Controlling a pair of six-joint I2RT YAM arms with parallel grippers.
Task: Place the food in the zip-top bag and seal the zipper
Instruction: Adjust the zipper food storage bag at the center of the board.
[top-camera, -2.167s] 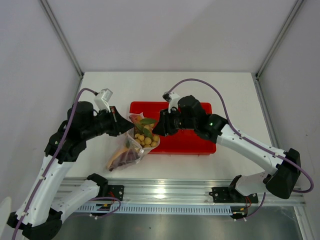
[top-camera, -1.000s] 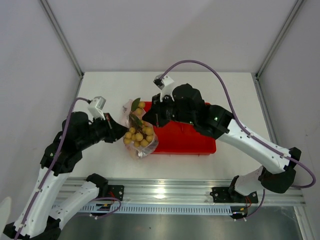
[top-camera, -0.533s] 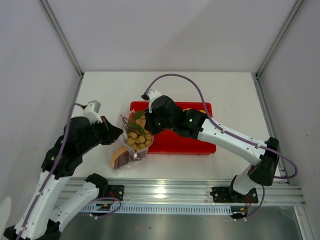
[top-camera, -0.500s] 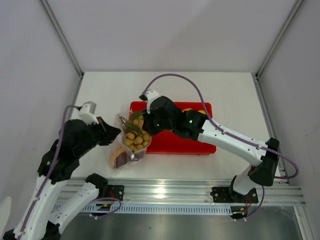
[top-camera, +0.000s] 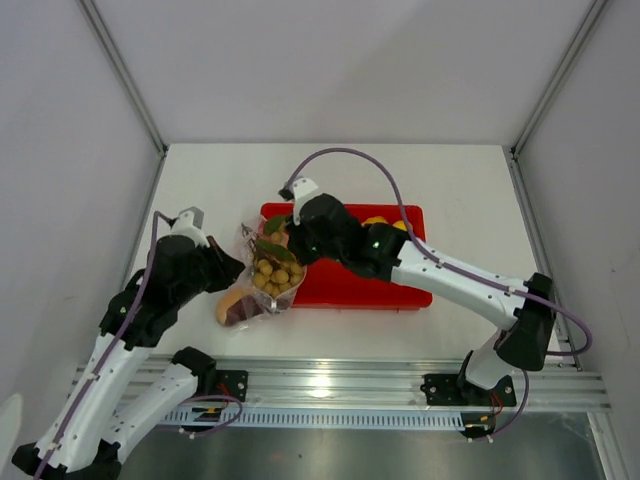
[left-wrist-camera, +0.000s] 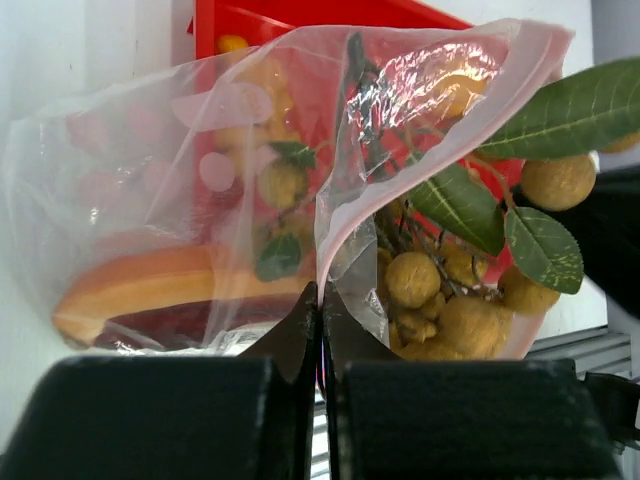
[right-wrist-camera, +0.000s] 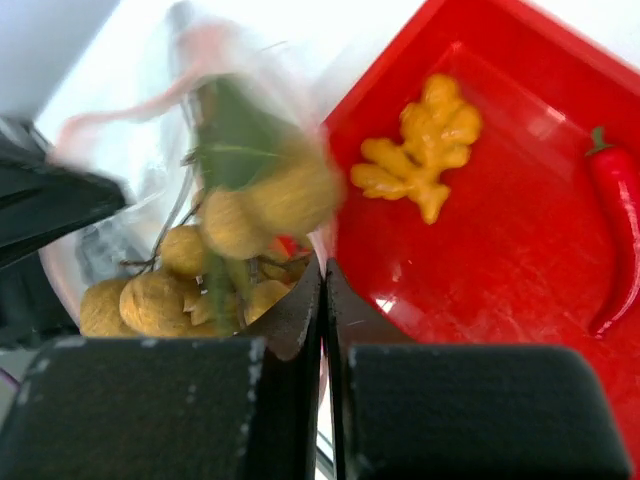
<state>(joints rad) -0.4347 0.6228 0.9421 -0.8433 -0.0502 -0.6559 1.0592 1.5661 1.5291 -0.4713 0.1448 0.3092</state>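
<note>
While left pincer (left-wrist-camera: 320, 297), right pincer (right-wrist-camera: 322, 272) grip: 1 bag (left-wrist-camera: 150, 190).

No text, label, brand, number or sign can be read in any view.

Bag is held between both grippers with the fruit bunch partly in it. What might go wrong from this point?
1. The fruit bunch and its leaves poke out past the mouth of the zip-top bag, so sealing may trap them or fail.
2. The left gripper and right gripper each pinch only thin film at the rim; the loaded bag might slip free.
</note>
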